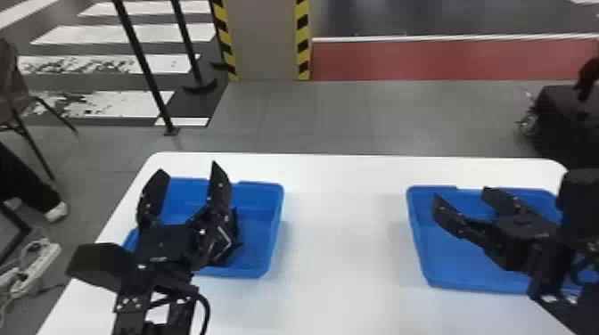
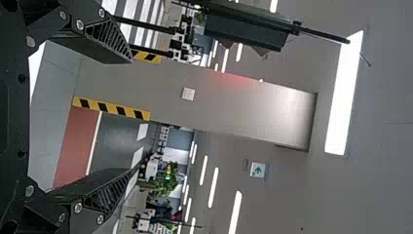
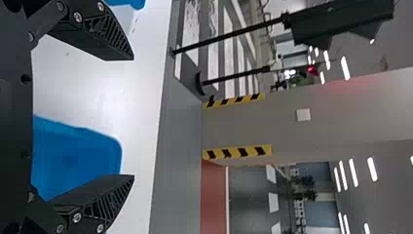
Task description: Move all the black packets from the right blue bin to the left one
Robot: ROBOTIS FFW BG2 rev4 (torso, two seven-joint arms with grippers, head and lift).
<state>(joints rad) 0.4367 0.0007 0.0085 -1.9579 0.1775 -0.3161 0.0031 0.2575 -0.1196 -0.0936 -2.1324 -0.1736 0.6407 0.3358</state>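
My left gripper [image 1: 189,194] is over the left blue bin [image 1: 263,271], its fingers spread with nothing between them. Beside and partly behind it, black packets [image 1: 229,236] lie in that bin. Over the right blue bin [image 1: 472,285] is my right gripper [image 1: 461,202], also open and holding nothing; its arm covers part of the bin, and the bare blue floor shows elsewhere. The left wrist view has my left gripper [image 2: 131,115] with both fingers wide apart. In the right wrist view, my right gripper [image 3: 134,117] is open, with the right blue bin [image 3: 78,156] beyond it.
Both bins stand on a white table [image 1: 343,231], with a stretch of tabletop between them. Beyond the table are barrier posts [image 1: 147,67], a pillar [image 1: 267,40] with striped edges, and a chair [image 1: 13,89] at the left. A dark bag-like object [image 1: 566,120] is behind the right corner.
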